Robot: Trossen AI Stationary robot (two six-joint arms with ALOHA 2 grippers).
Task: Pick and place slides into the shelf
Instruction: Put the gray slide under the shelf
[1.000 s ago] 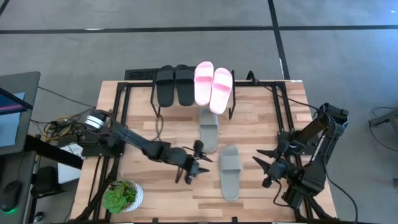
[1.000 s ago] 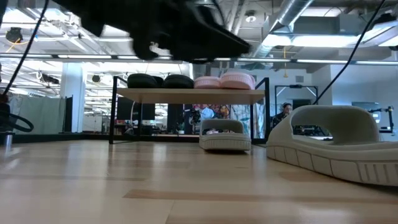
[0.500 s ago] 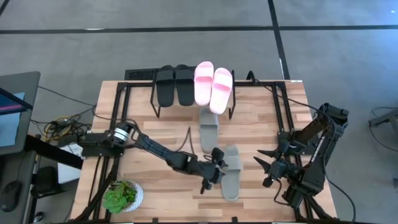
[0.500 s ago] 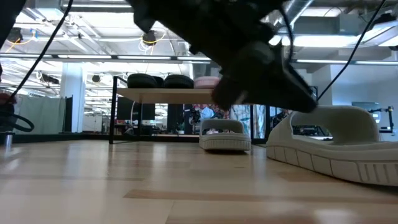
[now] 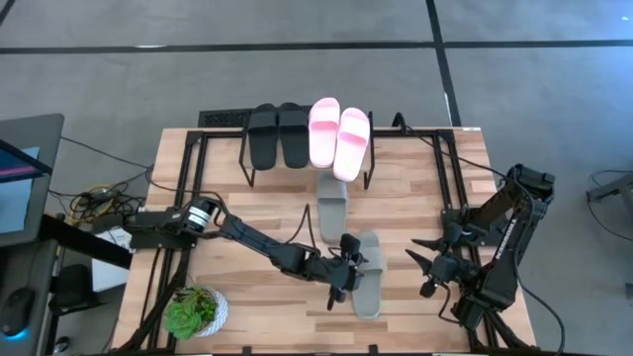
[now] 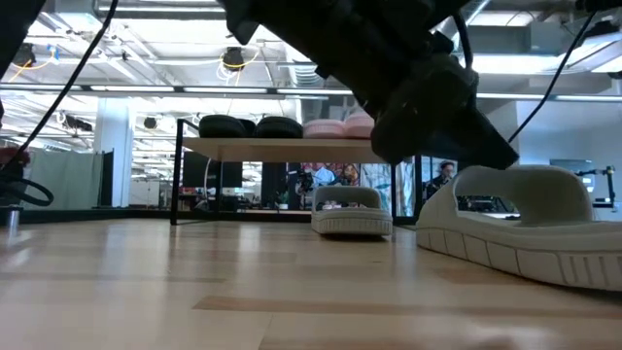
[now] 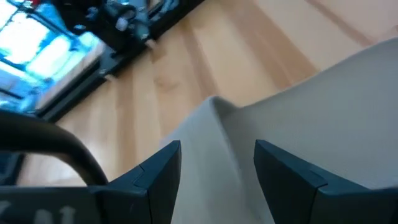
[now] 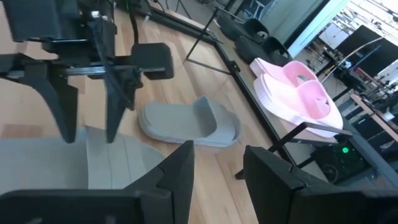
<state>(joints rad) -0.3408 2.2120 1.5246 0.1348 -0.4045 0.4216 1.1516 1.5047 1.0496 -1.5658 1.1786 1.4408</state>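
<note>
Left claw [image 5: 344,280] is down at the near grey-green slide [image 5: 367,275], at its left edge about mid-length; fingers [image 7: 158,171] apart, slide's rim showing in the gap in the left wrist view; not clamped yet as far as I can tell. That slide lies flat on the table [image 5: 247,213], long axis running away from the shelf [image 5: 259,166] toward the table's front edge; claw comes at it from the side, roughly across the long axis, so closing would pinch the side wall or strap edge, my read. Second grey-green slide [image 5: 332,206] sits just in front of the shelf, same orientation, partly under the pink pair. Black pair [image 5: 278,134] and pink pair [image 5: 338,133] already on the shelf top; pink pair's right-hand slide is skewed and overhangs the shelf's front edge. Right claw [image 5: 423,267] hangs to the right of the near slide, fingers apart, idle; left arm is clearly the one on it. Shelf lies straight beyond the slide along its long axis, so the carry is a lift and push forward past the second slide.
</note>
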